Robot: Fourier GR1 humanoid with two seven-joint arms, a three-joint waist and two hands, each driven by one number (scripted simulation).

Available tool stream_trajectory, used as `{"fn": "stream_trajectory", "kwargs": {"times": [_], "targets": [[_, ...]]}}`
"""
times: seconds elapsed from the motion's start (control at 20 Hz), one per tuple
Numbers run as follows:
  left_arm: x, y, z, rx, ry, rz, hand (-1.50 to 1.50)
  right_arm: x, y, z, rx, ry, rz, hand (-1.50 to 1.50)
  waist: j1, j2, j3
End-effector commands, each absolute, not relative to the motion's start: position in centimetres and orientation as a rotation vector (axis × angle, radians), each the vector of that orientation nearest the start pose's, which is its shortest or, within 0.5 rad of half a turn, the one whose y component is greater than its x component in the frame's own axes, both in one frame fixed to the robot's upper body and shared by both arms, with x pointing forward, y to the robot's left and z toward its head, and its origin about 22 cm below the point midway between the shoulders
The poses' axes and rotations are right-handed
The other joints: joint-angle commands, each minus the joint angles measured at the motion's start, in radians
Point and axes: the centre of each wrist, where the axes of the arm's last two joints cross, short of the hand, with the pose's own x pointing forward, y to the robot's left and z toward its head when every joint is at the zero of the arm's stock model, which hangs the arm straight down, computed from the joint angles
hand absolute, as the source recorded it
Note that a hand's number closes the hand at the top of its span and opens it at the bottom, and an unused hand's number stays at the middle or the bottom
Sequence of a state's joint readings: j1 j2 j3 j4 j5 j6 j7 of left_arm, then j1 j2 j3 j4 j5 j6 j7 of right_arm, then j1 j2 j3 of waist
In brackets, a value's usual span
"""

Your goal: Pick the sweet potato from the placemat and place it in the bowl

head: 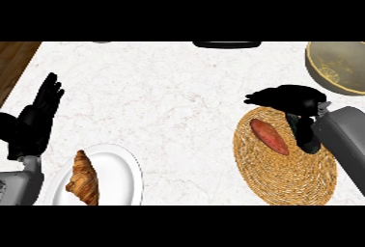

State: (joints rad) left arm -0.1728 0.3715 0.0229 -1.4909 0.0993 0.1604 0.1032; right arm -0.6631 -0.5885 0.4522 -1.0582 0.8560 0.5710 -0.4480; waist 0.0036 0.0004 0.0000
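The sweet potato (pixel 269 136) lies on the woven placemat (pixel 285 178), toward its upper left part, long axis slanting from upper left to lower right; nothing shows it lifted, so the pick is not yet made. The right hand (pixel 296 103) hangs over the mat's upper edge, just beside and above the potato. Its fingers (pixel 267 98) spread leftward past the potato's upper end while the thumb (pixel 308 137) reaches down along the potato's right side, so the hand looks open and bracketing the potato rather than closed on it; whether any part touches it I cannot tell. The bowl (pixel 342 65) stands at the table's (pixel 171 96) upper right corner, partly cut by the view's edge, near the mat and with no potato in it. The left hand (pixel 39 116) rests open at the left edge, fingers up, well apart from the work. Below it a plate (pixel 125 166) carries a croissant (pixel 84 178), which plays no part. By my judgement the task is at its start: reach nearly done; closing, lifting, carrying and releasing all remain.
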Motion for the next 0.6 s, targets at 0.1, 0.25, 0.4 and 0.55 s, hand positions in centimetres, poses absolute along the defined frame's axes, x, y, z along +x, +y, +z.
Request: {"fn": "stream_trajectory", "kwargs": {"times": [0.1, 0.25, 0.4, 0.55], "targets": [[28.6, 29.9, 4.2, 0.337, -1.569, -0.092, 0.00, 37.7, -28.5, 8.2, -0.285, -1.030, 1.957, -1.50, 0.000, 0.001, 0.000], [26.6, 32.5, 4.6, 0.344, -1.565, -0.066, 0.00, 35.7, -27.6, 5.7, -0.306, -1.024, 1.966, -1.50, 0.000, -0.002, 0.000], [27.5, 31.0, 4.9, 0.322, -1.564, -0.065, 0.00, 36.1, -28.3, 5.5, -0.283, -1.032, 1.958, -1.50, 0.000, 0.000, 0.000], [29.1, 31.1, 7.2, 0.325, -1.567, -0.066, 0.00, 35.8, -27.3, 4.4, -0.293, -1.033, 1.951, -1.50, -0.002, 0.000, 0.000]]}}
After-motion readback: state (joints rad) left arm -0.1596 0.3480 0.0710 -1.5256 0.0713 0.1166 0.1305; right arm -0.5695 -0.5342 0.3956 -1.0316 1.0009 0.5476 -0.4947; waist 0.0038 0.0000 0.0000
